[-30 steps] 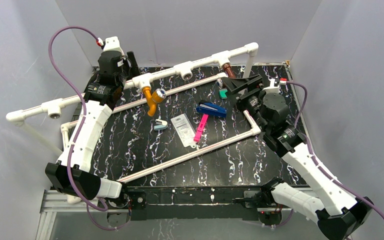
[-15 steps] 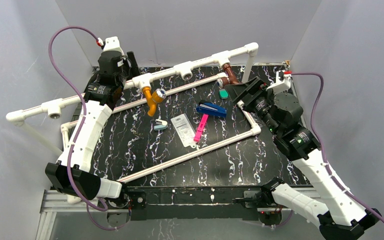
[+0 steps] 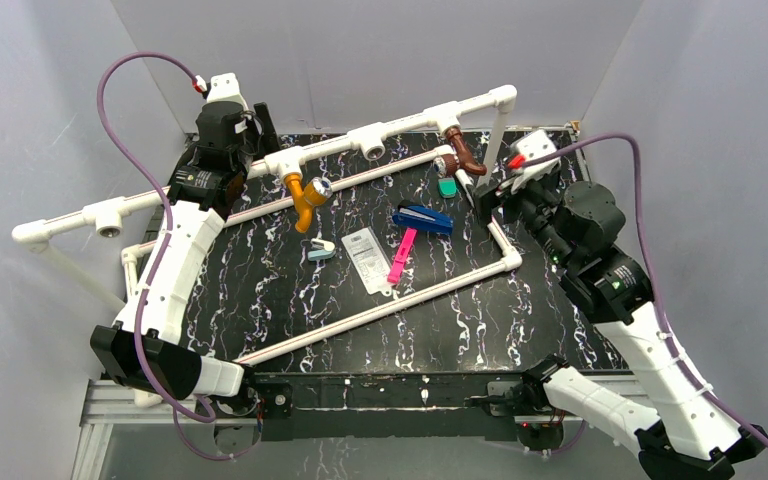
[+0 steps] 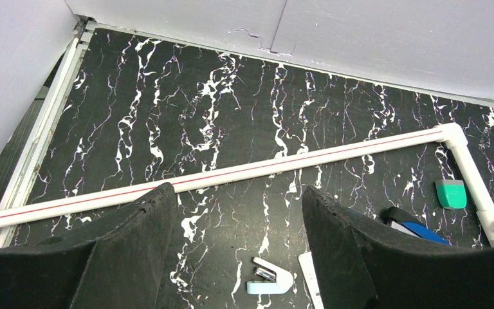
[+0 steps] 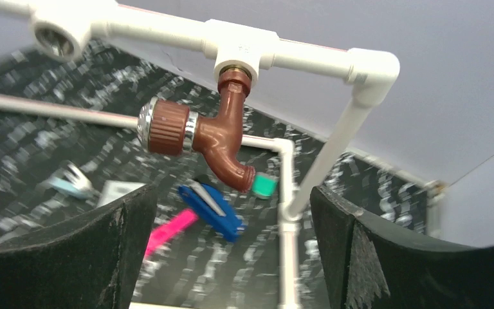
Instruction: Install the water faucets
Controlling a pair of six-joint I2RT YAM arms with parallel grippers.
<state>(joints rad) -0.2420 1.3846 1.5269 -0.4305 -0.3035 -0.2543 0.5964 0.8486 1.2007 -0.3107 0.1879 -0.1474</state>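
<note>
The orange faucet (image 3: 306, 196) with a silvery knob hangs from a white tee on the raised pipe (image 3: 290, 158). The dark brown faucet (image 3: 457, 150) hangs from the tee further right; in the right wrist view (image 5: 215, 136) it sits screwed under the tee, spout down. My right gripper (image 5: 231, 212) is open and empty, just right of the brown faucet in the top view (image 3: 490, 195) and apart from it. My left gripper (image 4: 238, 219) is open and empty, up by the left part of the raised pipe (image 3: 250, 135).
On the black marbled table (image 3: 290, 290) lie a blue stapler (image 3: 422, 219), a pink tool (image 3: 401, 256), a white card (image 3: 368, 257), a small pale stapler (image 3: 320, 250) and a teal block (image 3: 447, 187). A low white pipe frame (image 3: 380, 310) surrounds them. Grey walls (image 3: 660, 120) enclose the sides.
My right gripper has drawn back to the right, away from the brown faucet, and its wrist has turned. The left arm has not moved.
</note>
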